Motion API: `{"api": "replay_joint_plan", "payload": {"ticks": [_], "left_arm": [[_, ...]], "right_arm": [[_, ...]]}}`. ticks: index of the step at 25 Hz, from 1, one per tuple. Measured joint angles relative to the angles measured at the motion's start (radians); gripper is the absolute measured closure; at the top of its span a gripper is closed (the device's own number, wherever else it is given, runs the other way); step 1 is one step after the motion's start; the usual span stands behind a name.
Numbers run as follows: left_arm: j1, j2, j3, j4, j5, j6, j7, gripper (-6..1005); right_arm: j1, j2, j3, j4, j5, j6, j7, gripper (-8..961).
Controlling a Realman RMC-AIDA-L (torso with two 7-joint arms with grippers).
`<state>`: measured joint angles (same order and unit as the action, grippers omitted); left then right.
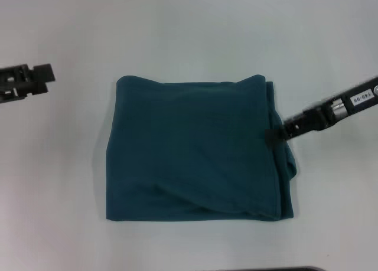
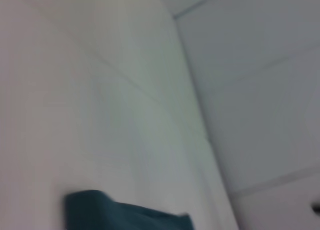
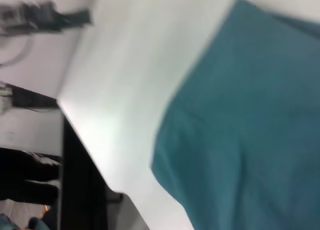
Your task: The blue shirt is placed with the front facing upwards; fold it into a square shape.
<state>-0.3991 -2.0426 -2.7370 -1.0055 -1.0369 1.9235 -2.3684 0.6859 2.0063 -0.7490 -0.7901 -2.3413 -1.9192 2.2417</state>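
The blue shirt [image 1: 195, 150] lies folded into a rough square in the middle of the white table [image 1: 189, 35], plain teal side up, with no lettering showing. Its right edge is bunched in loose layers. My right gripper [image 1: 273, 134] reaches in from the right and its tip hovers above that right edge at mid-height. My left gripper [image 1: 48, 81] hangs open and empty at the far left, well clear of the shirt. A corner of the shirt shows in the left wrist view [image 2: 120, 216], and the right wrist view shows the shirt [image 3: 245, 130] close up.
The white table surrounds the shirt on all sides. Its dark front edge [image 3: 80, 165] shows in the right wrist view, with the left arm [image 3: 45, 17] far off. A dark object [image 1: 277, 269] sits at the near edge.
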Motion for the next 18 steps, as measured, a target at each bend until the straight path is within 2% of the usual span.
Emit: {"api": "replay_joint_plan", "payload": {"ticks": [1,3,4,6,8,9,10,12,15,18], "left_arm": [[0.001,-0.001,0.004,0.009,-0.023,0.034,0.083,318],[0.025,-0.018,0.017,0.048,-0.068,0.073,0.284,319],[0.045,-0.035,0.018,0.086,-0.103,0.077,0.422,319],[0.096,-0.082,0.024,0.172,-0.181,0.077,0.739,320],[0.131,-0.108,0.049,0.202,-0.217,0.069,0.965,321],[0.142,-0.114,0.066,0.204,-0.219,0.059,1.043,322],[0.151,-0.115,0.081,0.204,-0.215,0.047,1.116,322],[0.151,-0.103,0.089,0.22,-0.202,0.034,1.176,323],[0.148,-0.073,0.111,0.281,-0.184,0.043,1.193,322],[0.161,-0.061,0.132,0.346,-0.173,0.055,1.282,322]], "right_arm": [[-0.012,0.004,0.019,0.003,0.037,-0.003,-0.075,534],[-0.056,0.024,0.072,0.022,0.137,0.01,-0.291,534],[-0.087,0.041,0.107,0.047,0.207,0.038,-0.434,533],[-0.143,0.067,0.181,0.12,0.337,0.096,-0.662,533],[-0.187,0.076,0.227,0.201,0.461,0.127,-0.828,532],[-0.202,0.074,0.233,0.223,0.507,0.127,-0.884,532],[-0.212,0.07,0.228,0.226,0.523,0.125,-0.907,531],[-0.233,0.066,0.208,0.201,0.517,0.126,-0.915,531],[-0.269,0.084,0.186,0.156,0.418,0.173,-0.974,530],[-0.287,0.086,0.188,0.224,0.402,0.22,-1.05,505]]}}
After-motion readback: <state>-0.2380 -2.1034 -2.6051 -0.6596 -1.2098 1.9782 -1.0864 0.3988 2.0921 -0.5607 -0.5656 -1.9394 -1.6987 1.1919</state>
